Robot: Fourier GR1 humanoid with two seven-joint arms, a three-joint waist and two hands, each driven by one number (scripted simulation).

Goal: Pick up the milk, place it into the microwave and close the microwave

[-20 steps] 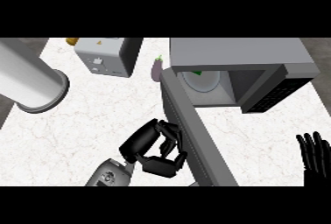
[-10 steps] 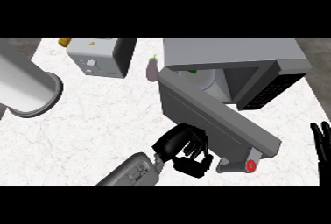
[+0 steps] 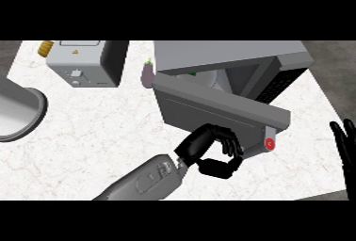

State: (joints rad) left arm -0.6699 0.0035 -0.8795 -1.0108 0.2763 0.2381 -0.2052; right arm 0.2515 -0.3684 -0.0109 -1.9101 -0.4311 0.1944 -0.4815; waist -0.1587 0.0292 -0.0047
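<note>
The door [image 3: 219, 109] has swung most of the way shut; the left hand [image 3: 212, 150], curled and empty, pushes on it; closing nearly done.

Single head view, steeply down on counter [image 3: 83, 127] (fairly close, seemingly).

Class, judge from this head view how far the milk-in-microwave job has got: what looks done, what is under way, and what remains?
Looks done: no milk stands on the white marble counter; whether it sits inside the grey microwave cannot be told. Under way: the left hand, fingers curled, is against the grey microwave door, which is partly swung in. The right hand rests open at the right edge. Left: shutting the door fully.
</note>
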